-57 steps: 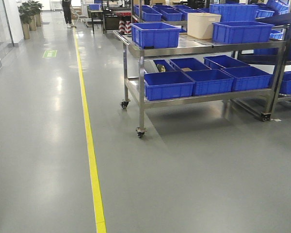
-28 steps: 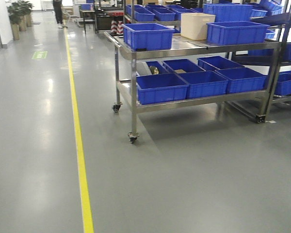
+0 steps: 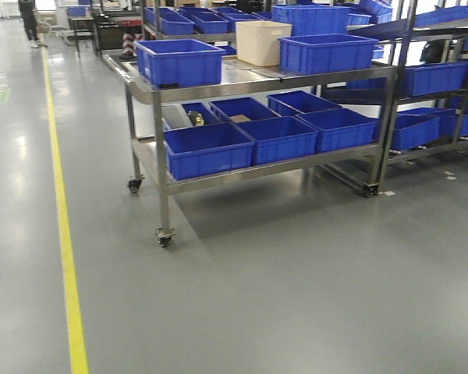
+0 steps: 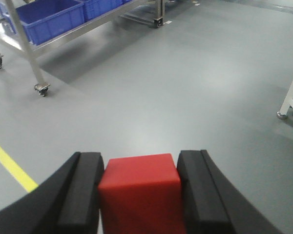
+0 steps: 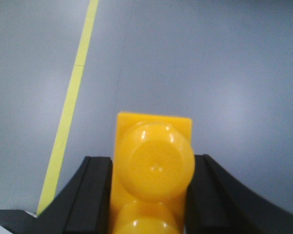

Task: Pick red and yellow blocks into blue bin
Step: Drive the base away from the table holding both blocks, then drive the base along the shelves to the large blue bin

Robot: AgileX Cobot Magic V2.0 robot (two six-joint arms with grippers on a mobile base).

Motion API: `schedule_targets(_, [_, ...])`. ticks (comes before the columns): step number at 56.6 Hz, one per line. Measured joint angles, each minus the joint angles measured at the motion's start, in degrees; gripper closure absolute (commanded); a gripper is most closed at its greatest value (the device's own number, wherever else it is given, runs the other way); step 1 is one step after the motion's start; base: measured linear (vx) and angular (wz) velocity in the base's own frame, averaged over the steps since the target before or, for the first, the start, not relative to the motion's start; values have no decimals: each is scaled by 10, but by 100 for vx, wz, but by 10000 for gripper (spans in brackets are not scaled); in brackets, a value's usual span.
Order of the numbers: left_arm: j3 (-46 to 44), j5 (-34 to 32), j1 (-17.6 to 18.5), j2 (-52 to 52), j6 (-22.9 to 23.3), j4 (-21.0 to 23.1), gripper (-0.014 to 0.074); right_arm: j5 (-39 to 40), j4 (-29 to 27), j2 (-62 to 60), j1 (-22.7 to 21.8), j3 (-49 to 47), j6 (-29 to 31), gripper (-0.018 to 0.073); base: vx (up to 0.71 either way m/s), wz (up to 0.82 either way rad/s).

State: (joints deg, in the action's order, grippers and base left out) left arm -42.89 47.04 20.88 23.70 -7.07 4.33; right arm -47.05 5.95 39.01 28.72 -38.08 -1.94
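- Workshop floor (image 3: 296,296), smooth and grey, fills most of the front view, with a yellow line (image 3: 62,234) painted along its left side.
- Right of that line we see a steel cart (image 3: 257,76) on caster wheels (image 3: 164,237), with two shelves.
- On its top shelf sit blue crates (image 3: 179,62) and, between two of them, a cream tub (image 3: 263,43). More blue crates stand side by side on the lower shelf.
- Further racks of blue crates stand behind and to the right of the cart.
- Far down the aisle, at top left, a small dark figure (image 3: 29,19) looks like a person standing, though it is too small for us to be sure.
- From the left wrist camera, we see the left gripper (image 4: 140,187) pinching the red cube (image 4: 139,195). Its black pads (image 4: 83,192) press flat against the cube's left and right faces.
- The cube hangs in the air above bare floor, well apart from the cart's leg at upper left.
- From the right wrist camera, we see the right gripper (image 5: 151,195) clamped on the yellow brick (image 5: 154,146), one dark finger on each long side.
- The brick's round studs face the camera, and the yellow line runs across the floor below it, to the left.
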Motion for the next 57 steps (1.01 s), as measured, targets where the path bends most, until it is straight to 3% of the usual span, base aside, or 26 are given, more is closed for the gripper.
schedule_targets(57, [0, 0, 0, 0, -1, 0, 293, 1, 0, 0, 0, 0, 0, 349, 37, -12])
